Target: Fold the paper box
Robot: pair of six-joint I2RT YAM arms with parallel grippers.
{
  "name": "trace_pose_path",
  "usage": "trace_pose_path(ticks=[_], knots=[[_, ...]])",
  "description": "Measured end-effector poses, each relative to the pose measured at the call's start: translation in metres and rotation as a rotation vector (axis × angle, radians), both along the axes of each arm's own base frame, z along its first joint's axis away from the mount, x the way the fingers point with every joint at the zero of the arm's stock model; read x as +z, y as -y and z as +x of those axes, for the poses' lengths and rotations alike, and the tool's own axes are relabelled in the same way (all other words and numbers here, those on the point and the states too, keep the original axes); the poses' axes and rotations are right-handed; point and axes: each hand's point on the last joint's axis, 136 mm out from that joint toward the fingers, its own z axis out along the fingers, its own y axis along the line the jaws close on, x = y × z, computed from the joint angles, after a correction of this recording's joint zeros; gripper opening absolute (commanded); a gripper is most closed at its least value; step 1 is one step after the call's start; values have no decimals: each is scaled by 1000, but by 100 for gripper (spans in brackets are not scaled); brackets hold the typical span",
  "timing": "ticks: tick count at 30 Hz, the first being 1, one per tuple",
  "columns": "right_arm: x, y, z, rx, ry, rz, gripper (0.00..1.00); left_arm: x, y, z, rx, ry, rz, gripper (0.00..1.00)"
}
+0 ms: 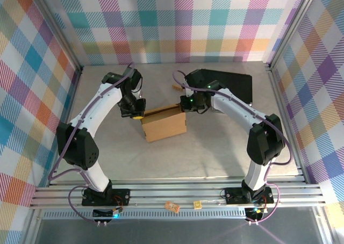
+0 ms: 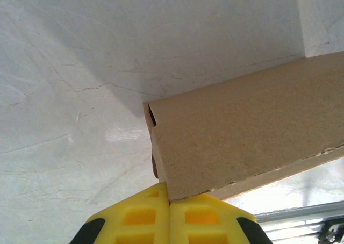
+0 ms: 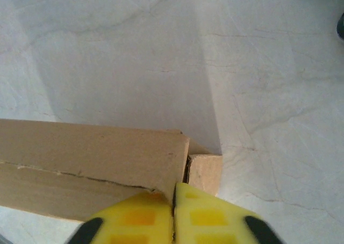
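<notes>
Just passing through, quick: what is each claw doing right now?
Left gripper: closed, tips at one end of the paper box.
Right gripper: closed, tips at its other end.
The left pinches cardboard; whether the right does cannot be told.

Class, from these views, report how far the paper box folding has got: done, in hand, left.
Done: the paper box stands as a box shape on the table. In hand: the left gripper and right gripper, both shut, are at its two far corners. Left: a side tab pokes out at the right corner, so tucking and closing probably remain.
</notes>
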Motion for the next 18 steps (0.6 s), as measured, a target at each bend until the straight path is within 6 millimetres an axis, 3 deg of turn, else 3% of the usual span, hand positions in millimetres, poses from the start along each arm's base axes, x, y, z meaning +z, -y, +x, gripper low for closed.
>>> trace_pose_path(ticks=[10,13,18], knots=[[-3,6,-4,20,39,-7,0,-5,3,5,14,24,10,0],[-3,7,-4,21,48,-9,0,-4,4,6,36,27,-4,10],[-3,9,-2,18,61,-21,0,8,9,2,70,36,-53,19]])
